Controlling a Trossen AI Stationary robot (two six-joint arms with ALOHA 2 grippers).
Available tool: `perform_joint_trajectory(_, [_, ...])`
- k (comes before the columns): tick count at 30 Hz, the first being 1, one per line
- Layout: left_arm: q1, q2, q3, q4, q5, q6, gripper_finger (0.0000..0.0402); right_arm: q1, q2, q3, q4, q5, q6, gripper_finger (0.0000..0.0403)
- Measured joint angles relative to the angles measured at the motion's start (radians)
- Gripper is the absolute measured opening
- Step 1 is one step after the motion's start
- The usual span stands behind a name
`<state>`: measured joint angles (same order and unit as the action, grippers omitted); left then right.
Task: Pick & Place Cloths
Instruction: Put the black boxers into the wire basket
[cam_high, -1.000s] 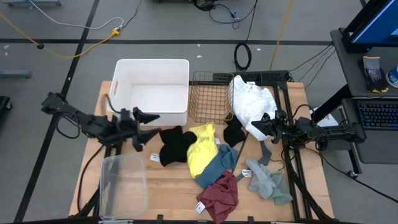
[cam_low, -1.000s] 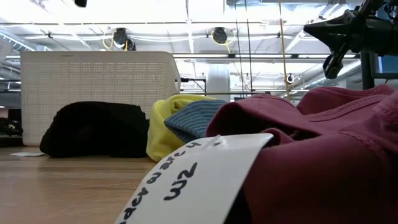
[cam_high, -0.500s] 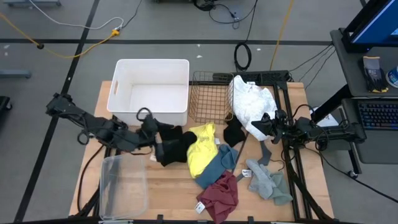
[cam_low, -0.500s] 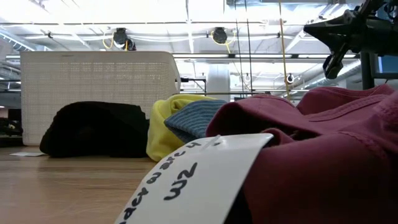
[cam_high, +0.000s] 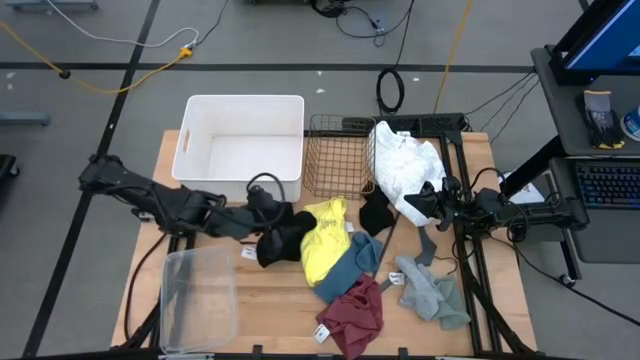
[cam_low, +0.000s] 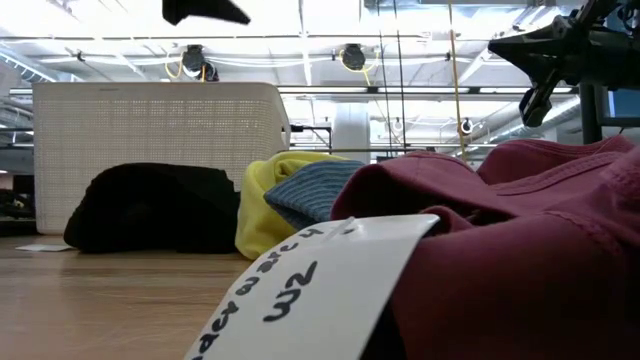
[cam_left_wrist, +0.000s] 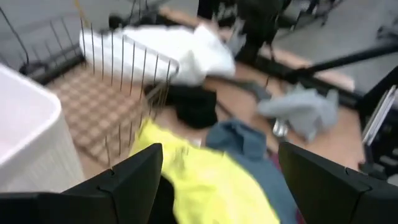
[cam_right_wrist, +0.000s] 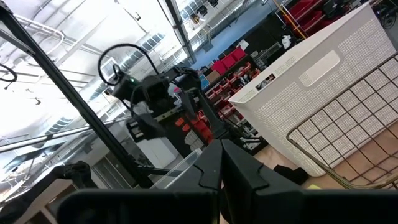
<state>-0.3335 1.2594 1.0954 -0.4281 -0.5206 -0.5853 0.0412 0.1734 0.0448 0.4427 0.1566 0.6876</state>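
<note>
1. The left gripper (cam_high: 268, 205) has its fingers (cam_left_wrist: 134, 180) spread wide with nothing between them. It hangs above the far part of the black cloth (cam_high: 280, 235) that lies beside the yellow cloth (cam_high: 322, 240); whether it touches the fabric I cannot tell.
2. In the left wrist view the yellow cloth (cam_left_wrist: 205, 177) fills the gap between the two dark fingers, and the blue-teal cloth (cam_left_wrist: 249, 146) lies just beyond it.
3. The right gripper (cam_high: 432, 203) is clenched shut, fingers (cam_right_wrist: 239, 171) pressed together and holding nothing. It rests at the right side of the table, at the lower edge of the white cloth (cam_high: 403, 165).
4. The white cloth lies against the right side of the wire basket (cam_high: 338, 152), on the table.
5. A second, smaller black cloth (cam_high: 375, 215) lies just below the basket, between the yellow cloth and the right gripper.
6. The blue-teal cloth (cam_high: 352, 262) overlaps the lower edge of the yellow one, and the maroon cloth (cam_high: 352, 312) lies below it with a paper tag (cam_high: 323, 332) at its corner.
7. The grey-green cloths (cam_high: 432, 290) lie in a small heap to the right of the maroon one.
8. The white bin (cam_high: 242, 148) stands left of the basket, and a clear tub (cam_high: 197, 295) sits at the table's near left corner.
</note>
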Motion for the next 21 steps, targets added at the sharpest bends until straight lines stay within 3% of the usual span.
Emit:
perform_joint_trajectory(9, [0.059, 0.071, -0.001, -0.137, 0.162, -0.118, 0.0323, 0.0, 0.0, 0.0, -0.007, 0.0, 0.0, 0.0004])
perform_joint_trajectory(21, [0.091, 0.142, 0.0, -0.226, 0.293, -0.247, 0.0324, 0.0, 0.0, 0.0, -0.007, 0.0, 0.0, 0.0004])
